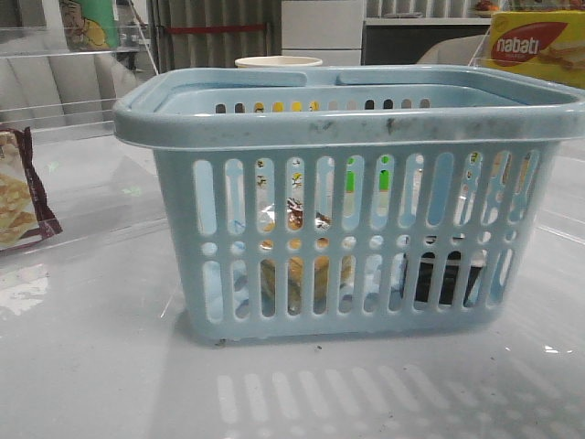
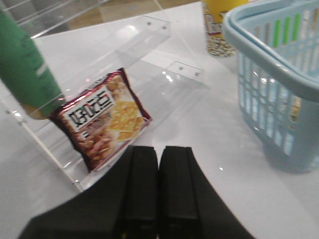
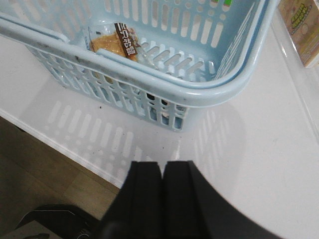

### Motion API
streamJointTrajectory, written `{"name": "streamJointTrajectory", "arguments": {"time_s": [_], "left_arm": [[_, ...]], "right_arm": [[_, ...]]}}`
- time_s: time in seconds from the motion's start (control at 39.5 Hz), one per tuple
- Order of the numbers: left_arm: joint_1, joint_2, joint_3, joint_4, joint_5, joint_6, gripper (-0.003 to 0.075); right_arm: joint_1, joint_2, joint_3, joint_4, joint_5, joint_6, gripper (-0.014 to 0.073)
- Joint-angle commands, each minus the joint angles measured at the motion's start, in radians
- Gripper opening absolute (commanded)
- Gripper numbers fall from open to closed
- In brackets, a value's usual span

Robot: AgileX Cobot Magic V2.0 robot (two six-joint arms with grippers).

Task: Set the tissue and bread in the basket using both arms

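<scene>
Already the bread (image 3: pixel 113 42), in its crinkly clear bag with the dark label band, lies on the floor of the light-blue basket (image 1: pixel 338 119), toward its left half in the front view; the black tissue pack (image 1: pixel 445 279) shows through the slots low on the right. Both grippers are outside the basket, the left gripper (image 2: pixel 158 164) and the right gripper (image 3: pixel 162 177) each with jaws pressed together and holding nothing.

Little looks left to spoil, I judge. The likeliest slip is the left arm, hanging near the maroon-edged cracker packet (image 2: pixel 103 119) leaning in its clear acrylic stand (image 2: pixel 149 59), brushing either; the right could nudge the basket's rim.
</scene>
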Motion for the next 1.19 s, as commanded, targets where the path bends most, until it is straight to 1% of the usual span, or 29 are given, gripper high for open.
{"name": "streamJointTrajectory", "arguments": {"time_s": [0.0, 0.15, 0.28, 0.35, 0.56, 0.61, 0.81, 1.16], "left_arm": [[0.081, -0.08, 0.072, -0.011, -0.186, 0.003, 0.0092], [0.191, -0.217, 0.242, -0.02, -0.323, 0.003, 0.0092], [0.249, -0.304, 0.356, -0.05, -0.429, 0.003, 0.0092], [0.262, -0.33, 0.407, -0.057, -0.486, 0.003, 0.0092], [0.255, -0.36, 0.509, -0.073, -0.634, 0.001, 0.0092], [0.248, -0.363, 0.505, -0.081, -0.616, 0.001, 0.0092], [0.217, -0.363, 0.505, -0.105, -0.626, 0.001, 0.0092], [0.217, -0.363, 0.505, -0.105, -0.626, 0.001, 0.0092]], "right_arm": [[-0.004, -0.004, -0.025, -0.005, -0.058, -0.001, 0.0058], [-0.004, -0.004, -0.025, -0.005, -0.058, -0.001, 0.0058], [-0.004, -0.004, -0.025, -0.005, -0.058, -0.001, 0.0058], [-0.004, -0.004, -0.025, -0.005, -0.058, -0.001, 0.0058], [-0.004, -0.004, -0.025, -0.005, -0.058, -0.001, 0.0058], [-0.004, -0.004, -0.025, -0.005, -0.057, -0.001, 0.0058], [-0.004, -0.004, -0.025, -0.005, -0.057, -0.001, 0.0058], [-0.004, -0.004, -0.025, -0.005, -0.057, -0.001, 0.0058]]}}
